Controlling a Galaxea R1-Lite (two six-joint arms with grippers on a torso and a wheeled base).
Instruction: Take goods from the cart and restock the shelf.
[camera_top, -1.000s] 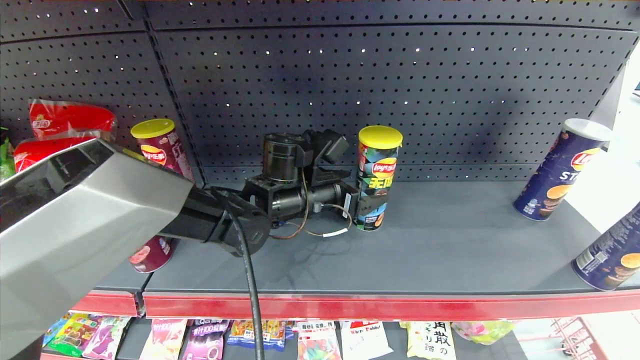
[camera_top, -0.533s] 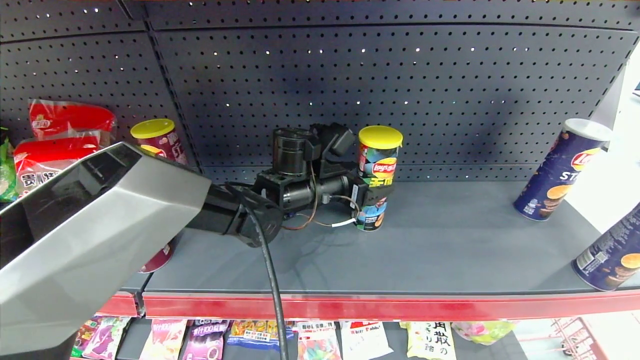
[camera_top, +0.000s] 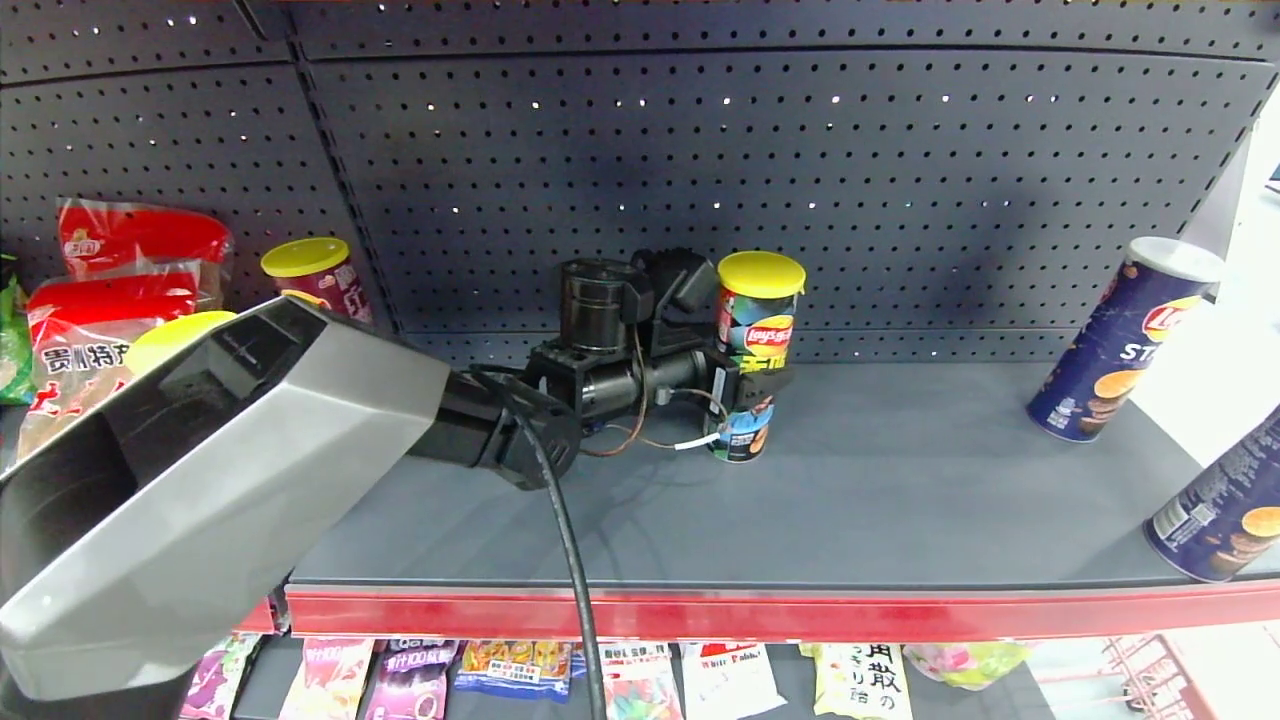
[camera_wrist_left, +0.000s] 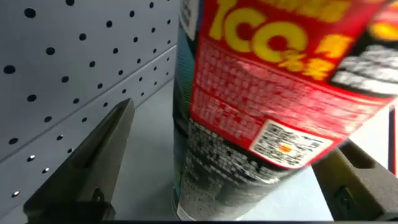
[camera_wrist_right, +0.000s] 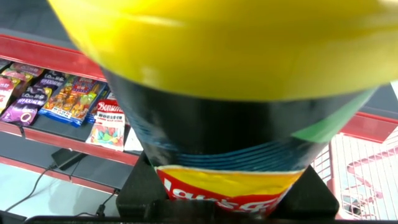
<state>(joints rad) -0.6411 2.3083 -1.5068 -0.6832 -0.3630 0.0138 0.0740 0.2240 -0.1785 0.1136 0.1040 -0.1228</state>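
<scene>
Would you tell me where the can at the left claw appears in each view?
Head view: can mid-shelf, upright, left claw around it.
Left wrist view: centre, close up.
Right wrist view: not in it; that is a second can.
Landmark: the pegboard behind it, in head and left wrist views.

The left gripper (camera_top: 752, 382) is carried farther along the shelf (camera_top: 900, 500) toward the pegboard (camera_top: 800, 180) and stays at about the same height on the chip can (camera_top: 758, 300). The arm's grey housing (camera_top: 230, 470) is shifted rightward with it. More of the red snack bags (camera_top: 95, 320) is uncovered, a yellow lid (camera_top: 170, 340) is exposed above the housing, and the dark-red can base seen earlier under the housing is now covered.
</scene>
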